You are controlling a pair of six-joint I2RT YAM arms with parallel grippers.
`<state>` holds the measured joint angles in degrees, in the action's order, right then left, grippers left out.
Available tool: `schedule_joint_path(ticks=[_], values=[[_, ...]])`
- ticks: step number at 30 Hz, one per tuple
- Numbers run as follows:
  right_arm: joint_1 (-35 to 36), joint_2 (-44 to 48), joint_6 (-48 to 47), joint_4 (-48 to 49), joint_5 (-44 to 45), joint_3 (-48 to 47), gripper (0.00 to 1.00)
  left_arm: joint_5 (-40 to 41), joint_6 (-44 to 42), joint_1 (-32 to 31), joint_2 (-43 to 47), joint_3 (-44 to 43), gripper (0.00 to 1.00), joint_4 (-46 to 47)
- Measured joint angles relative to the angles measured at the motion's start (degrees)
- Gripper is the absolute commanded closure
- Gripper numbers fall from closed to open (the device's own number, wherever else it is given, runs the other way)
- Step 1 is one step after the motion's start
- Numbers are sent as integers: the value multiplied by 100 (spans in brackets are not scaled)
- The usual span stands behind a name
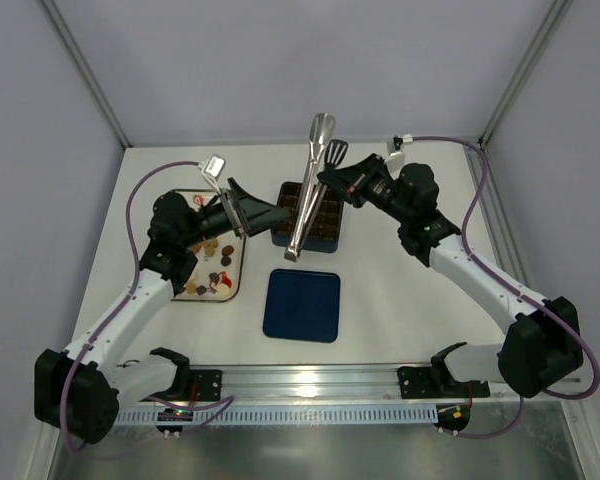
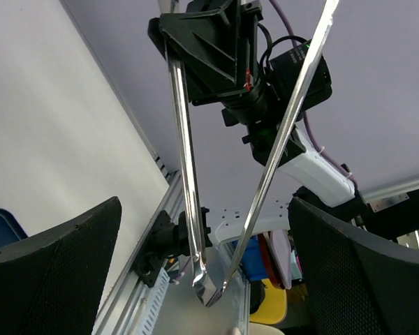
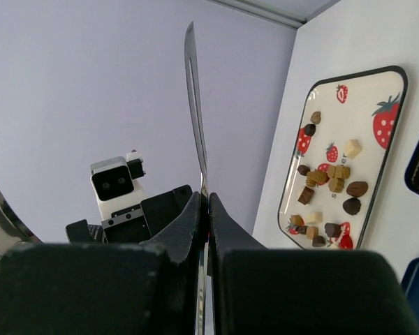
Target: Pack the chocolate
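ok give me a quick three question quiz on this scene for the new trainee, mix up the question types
1. True or false: the left arm's fingers are clamped shut.
2. Which fingers grip the long silver metal tongs? A) left B) right C) neither
3. Fill in: the small brown and tan chocolate pieces lie on a white strawberry-printed ____.

Key:
1. False: they stand wide open with nothing between them.
2. B: the right arm's fingers are shut on one arm of the tongs.
3. tray
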<state>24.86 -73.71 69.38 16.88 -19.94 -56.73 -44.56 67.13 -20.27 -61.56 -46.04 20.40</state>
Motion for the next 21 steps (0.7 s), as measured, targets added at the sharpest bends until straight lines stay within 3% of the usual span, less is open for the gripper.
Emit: schedule_joint_path(ticks=[12, 21], values=[[662, -632, 461, 997, 507, -153, 96, -181, 737, -35, -168, 63, 0, 1040], [918, -929, 494, 1665, 682, -157, 96, -219, 1172, -35, -254, 197, 8, 1423]])
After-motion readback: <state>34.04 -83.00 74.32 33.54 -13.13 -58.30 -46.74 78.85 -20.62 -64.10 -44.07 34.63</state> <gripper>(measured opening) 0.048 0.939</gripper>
